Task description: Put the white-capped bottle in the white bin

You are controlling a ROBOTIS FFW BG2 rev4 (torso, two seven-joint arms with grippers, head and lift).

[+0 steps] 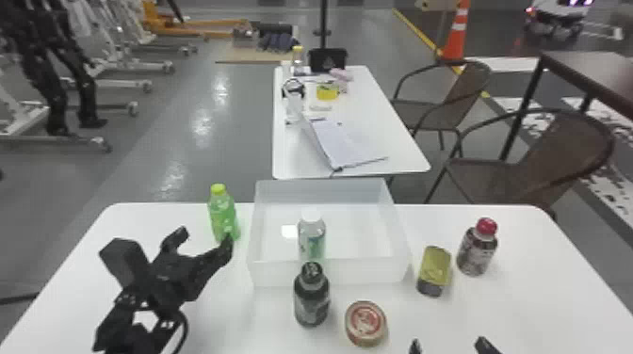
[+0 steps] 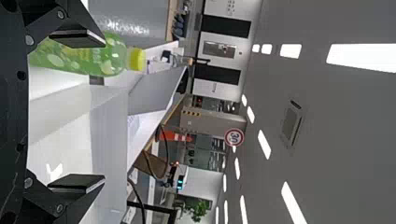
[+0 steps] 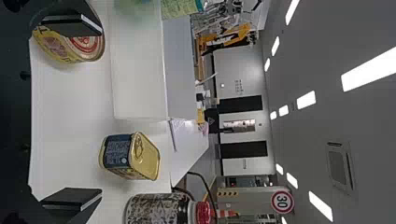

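In the head view the white-capped bottle [image 1: 312, 237] stands upright inside the white bin [image 1: 329, 273], near its front wall, with neither gripper touching it. My left gripper [image 1: 205, 239] is left of the bin, its fingers open. From the left wrist view, that gripper [image 2: 88, 111] has a green bottle by one fingertip, and the bin's pale wall [image 2: 109, 135] lies beyond. At the head view's bottom edge, right of centre, are the tips of my right gripper [image 1: 451, 347]. It stands open in the right wrist view [image 3: 95, 112], holding nothing, facing the bin [image 3: 140, 79].
A green bottle [image 1: 223, 214] stands left of the bin. Before it are a dark bottle [image 1: 312, 296] and a round tin [image 1: 366, 324]. To its right sit a yellow can [image 1: 434, 272] and a red-capped bottle [image 1: 477, 247]. A second table [image 1: 391, 136] stands behind.
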